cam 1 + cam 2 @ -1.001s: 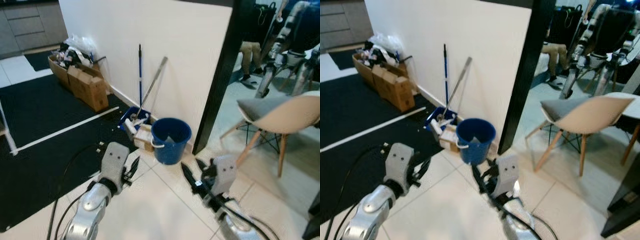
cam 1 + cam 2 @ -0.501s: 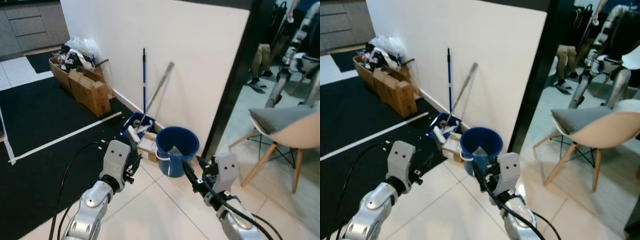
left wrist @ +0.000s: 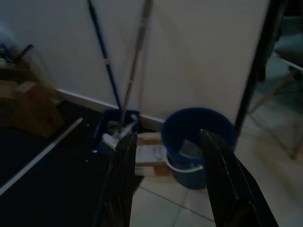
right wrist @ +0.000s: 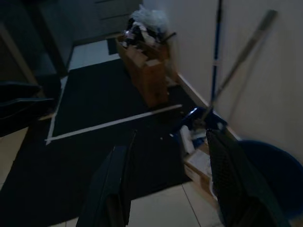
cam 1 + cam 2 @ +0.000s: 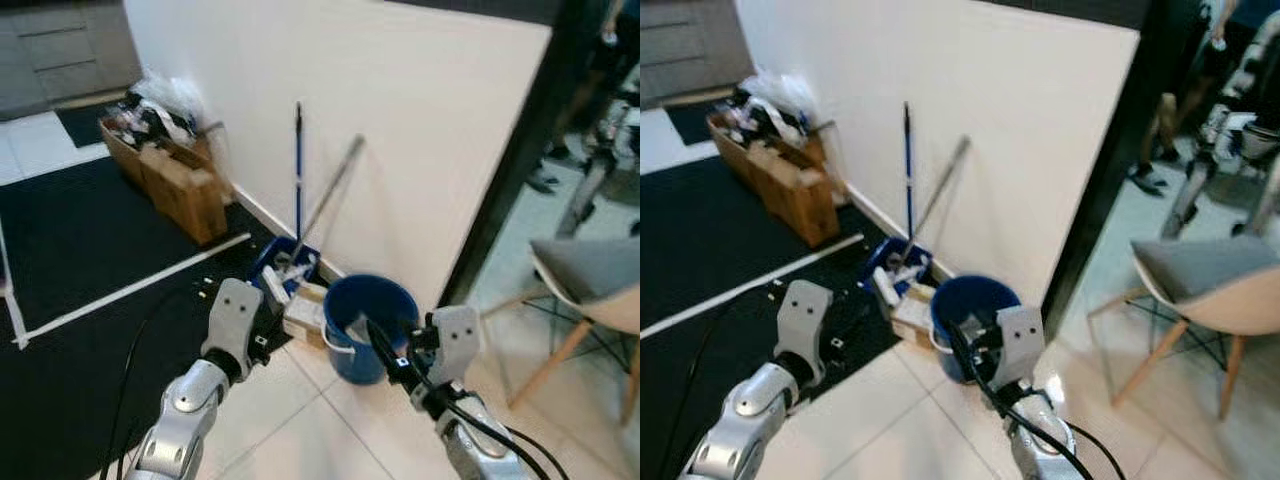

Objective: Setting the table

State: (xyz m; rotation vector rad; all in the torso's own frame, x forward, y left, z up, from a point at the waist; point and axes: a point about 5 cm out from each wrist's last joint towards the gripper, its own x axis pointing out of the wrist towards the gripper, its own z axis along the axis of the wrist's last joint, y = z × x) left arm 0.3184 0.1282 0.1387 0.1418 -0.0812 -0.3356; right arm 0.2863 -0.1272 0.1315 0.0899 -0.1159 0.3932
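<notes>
A: What containers are there?

B: A blue bucket point(image 5: 368, 312) at centre frame by the white wall point(image 5: 400, 120), something pale inside. Cardboard boxes point(image 5: 175, 175) at upper left brim with clutter.

A: Any readable writing?

B: Too blurred to tell.

A: The claws?

B: Left gripper point(image 3: 168, 179) and right gripper point(image 4: 168, 182) both hold their fingers spread, gripping nothing.

A: The table things?

B: Just a chair point(image 5: 595, 285) at right.

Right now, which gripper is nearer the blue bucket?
Right. The right gripper hangs open right at the blue bucket, its fingers overlapping the rim in the head views. The left gripper, also open, sits further off, beside the small cardboard box.
</notes>
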